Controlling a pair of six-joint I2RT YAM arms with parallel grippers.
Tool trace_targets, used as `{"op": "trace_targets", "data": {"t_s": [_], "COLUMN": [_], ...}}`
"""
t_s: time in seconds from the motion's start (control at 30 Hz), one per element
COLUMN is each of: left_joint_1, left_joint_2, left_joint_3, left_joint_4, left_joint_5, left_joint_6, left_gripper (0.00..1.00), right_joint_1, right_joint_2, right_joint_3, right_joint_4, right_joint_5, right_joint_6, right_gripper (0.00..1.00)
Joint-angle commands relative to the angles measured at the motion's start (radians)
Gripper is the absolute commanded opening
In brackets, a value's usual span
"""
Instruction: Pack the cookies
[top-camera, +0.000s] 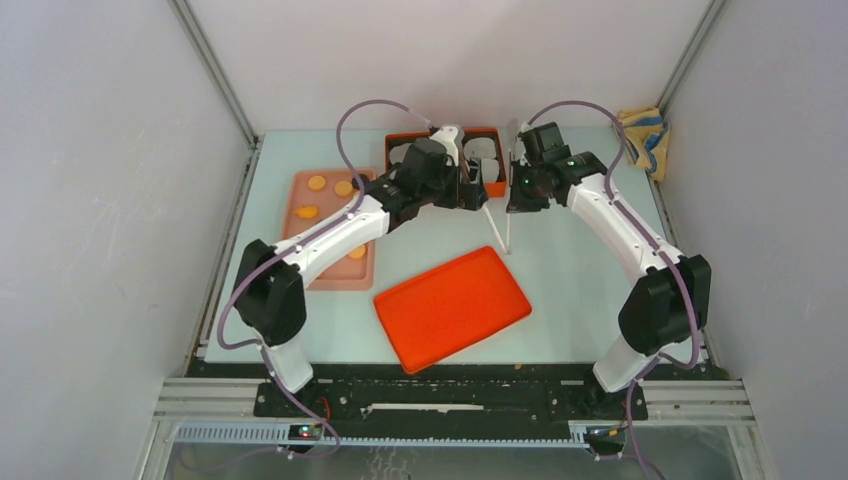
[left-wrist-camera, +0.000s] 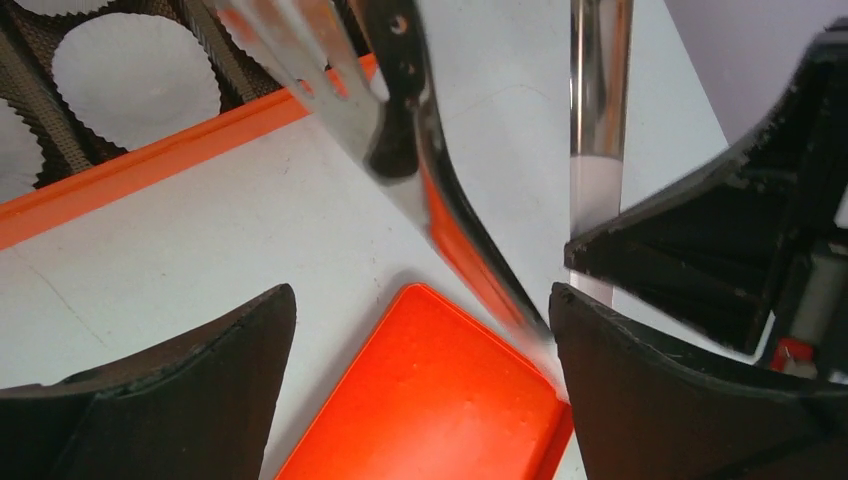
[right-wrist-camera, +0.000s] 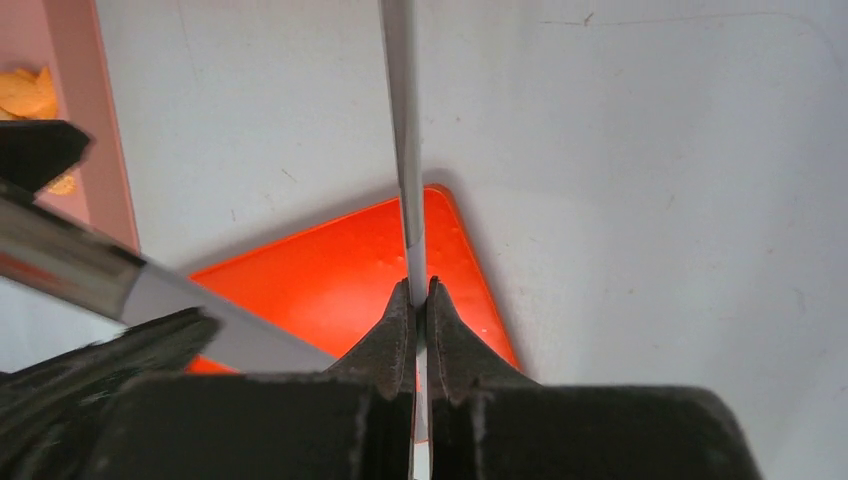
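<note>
So, both arms are stretched out over the far side of the table (top-camera: 570, 290), and the thing crowding everything is a pair of metal tongs (left-wrist-camera: 440, 215) hanging between them. The right gripper (right-wrist-camera: 420, 290) is pinched tight on one thin leg of the tongs, which runs straight out ahead of its fingers. The left gripper (left-wrist-camera: 420, 290) has its fingers wide apart. The other leg slants through that gap, right up against the finger nearest the right gripper, and I can't say for sure if it's touching. The two grippers are just beside each other.

Below them, back toward the bases, lies a flat orange tray (top-camera: 452, 307). Just ahead of the left gripper sits an orange box (left-wrist-camera: 150, 165) with white paper cups (left-wrist-camera: 135, 75) in dark compartments. Three cups show up close; from above the arms hide most of the box.

The cookies (top-camera: 317, 182) are well off to the left of the left gripper, on a pink tray (top-camera: 297, 180) that the left arm crosses over. I count four orange ones showing, but the arm covers part of that tray, so no full count from me. A crumpled cloth (top-camera: 643, 140) sits off to the right gripper's right, at the table corner.
</note>
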Motion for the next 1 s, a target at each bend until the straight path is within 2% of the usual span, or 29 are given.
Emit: {"op": "trace_targets", "data": {"t_s": [0.0,0.13,0.23,0.37,0.5,0.67,0.83,0.9,0.97], "left_joint_1": [0.014,0.016,0.019,0.019,0.019,0.018,0.019,0.018,0.018], "left_joint_2": [-0.174,-0.275,-0.308,-0.309,-0.299,-0.306,-0.325,-0.333,-0.338], "left_joint_3": [0.004,-0.136,-0.2,-0.216,-0.243,-0.294,-0.333,-0.348,-0.363], "left_joint_4": [-0.088,-0.074,-0.016,-0.026,-0.038,-0.034,-0.043,-0.048,-0.056], "left_joint_5": [0.01,-0.052,0.016,-0.018,-0.03,-0.11,-0.174,-0.214,-0.239], "left_joint_6": [0.07,0.08,0.1,0.095,0.082,0.07,0.067,0.057,0.06], "left_gripper": [1.0,1.0,1.0,1.0,0.99,1.0,1.0,1.0,1.0], "right_joint_1": [-0.137,-0.257,-0.309,-0.331,-0.347,-0.36,-0.36,-0.36,-0.36], "right_joint_2": [0.03,0.065,0.078,0.149,0.24,0.349,0.412,0.411,0.405], "right_joint_3": [0.065,0.07,0.04,0.039,0.018,0.01,-0.025,-0.039,-0.039], "right_joint_4": [-0.007,-0.071,-0.062,-0.096,-0.12,-0.167,-0.181,-0.177,-0.184], "right_joint_5": [0.093,0.056,0.021,0.025,-0.029,-0.093,-0.055,-0.032,0.014], "right_joint_6": [-0.061,-0.118,-0.135,-0.161,-0.207,-0.234,-0.228,-0.222,-0.21], "right_gripper": [0.0,0.0,0.0,0.0,0.0,0.0,0.0,0.05,0.19]}}
